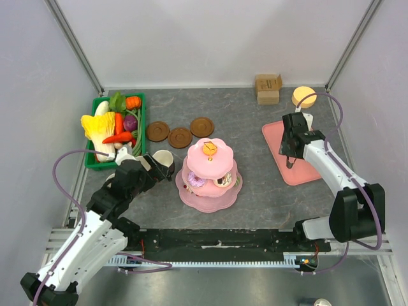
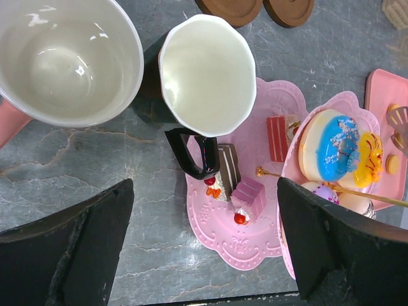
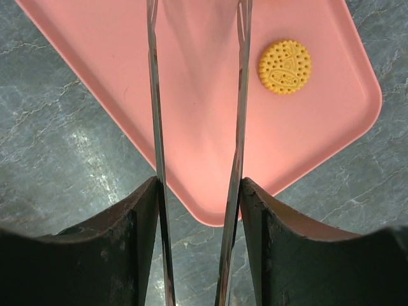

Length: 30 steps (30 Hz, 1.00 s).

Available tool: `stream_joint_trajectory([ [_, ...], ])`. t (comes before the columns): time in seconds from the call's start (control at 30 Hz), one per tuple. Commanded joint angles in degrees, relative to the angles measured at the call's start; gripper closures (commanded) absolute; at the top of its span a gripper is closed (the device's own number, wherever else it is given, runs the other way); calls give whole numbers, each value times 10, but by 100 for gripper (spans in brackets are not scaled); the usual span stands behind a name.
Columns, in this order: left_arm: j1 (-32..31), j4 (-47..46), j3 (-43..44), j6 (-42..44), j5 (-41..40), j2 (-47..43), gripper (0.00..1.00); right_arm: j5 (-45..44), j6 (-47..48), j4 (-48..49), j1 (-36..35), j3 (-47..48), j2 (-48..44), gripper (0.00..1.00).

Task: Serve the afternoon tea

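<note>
Clearly the right gripper (image 3: pixel 199 207), half closed on tongs (image 3: pixel 155 95) pointing twelve o'clock, is the nearer arm: the biscuit (image 3: pixel 285 66) lies on the tray (image 3: pixel 83 57) at two o'clock, just beside the right blade. The left gripper (image 2: pixel 204 239) hangs wide open, empty, over the mugs (image 2: pixel 207 73).

High rear view over whole table (image 1: pixel 255 127) — wrist views close, downward, on stand (image 2: pixel 242 248) and tray (image 3: pixel 306 140).

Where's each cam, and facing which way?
Top external: above, behind the bases, facing down on the table; left arm, right arm show.
Left wrist: down past its open fingers at the dark mug and tiered stand.
Right wrist: down along tongs gripped in its fingers onto the pink tray.
Shared: top and left wrist both see the tiered stand.
</note>
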<state>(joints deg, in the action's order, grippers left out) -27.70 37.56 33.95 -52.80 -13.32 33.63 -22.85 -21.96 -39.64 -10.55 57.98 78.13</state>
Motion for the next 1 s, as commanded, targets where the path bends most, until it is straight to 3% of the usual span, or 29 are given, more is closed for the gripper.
stream_joint_trajectory([
  [0.0,1,-16,-2,21,-12,-8,1,-12,-10,33,8,17,20,41],
  [0.47,1,-14,-1,20,-14,-6,1,11,0,63,28,23,47,43],
  [0.97,1,-11,1,20,-11,-9,1,19,0,62,32,26,34,56],
])
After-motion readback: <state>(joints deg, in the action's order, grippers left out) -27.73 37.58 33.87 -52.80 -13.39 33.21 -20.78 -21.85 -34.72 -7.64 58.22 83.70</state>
